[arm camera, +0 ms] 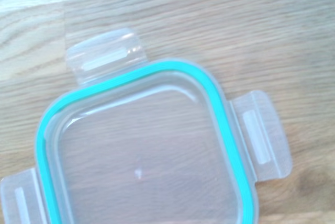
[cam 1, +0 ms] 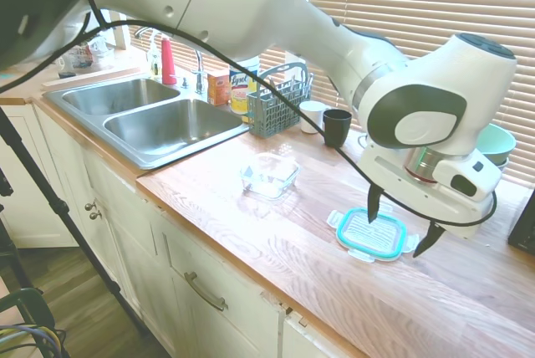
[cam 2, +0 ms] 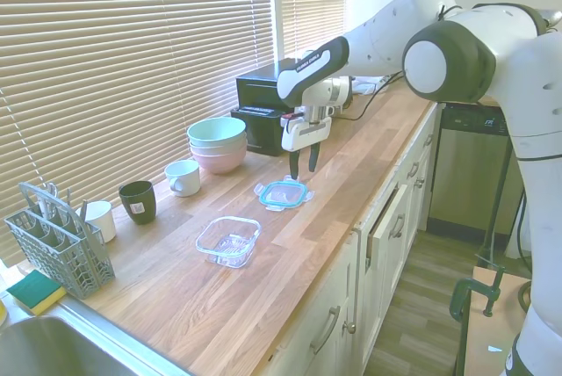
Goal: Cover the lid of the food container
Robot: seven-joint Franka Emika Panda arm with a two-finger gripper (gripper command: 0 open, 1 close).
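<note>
So the gripper [cam 1: 404, 227] hangs right over the lid [cam 1: 372, 235], fingers spread wide and pointing down, not pinching anything. The lid lies flat on the wooden countertop [cam 1: 276, 241] with its teal rim and clear snap tabs showing. The glass food container [cam 1: 269, 176] sits uncovered and well apart from it, toward the sink [cam 1: 167, 124].

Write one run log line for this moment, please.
gripper: open, above lid | lid: flat on counter, not grasped | food container: uncovered, apart from lid
</note>
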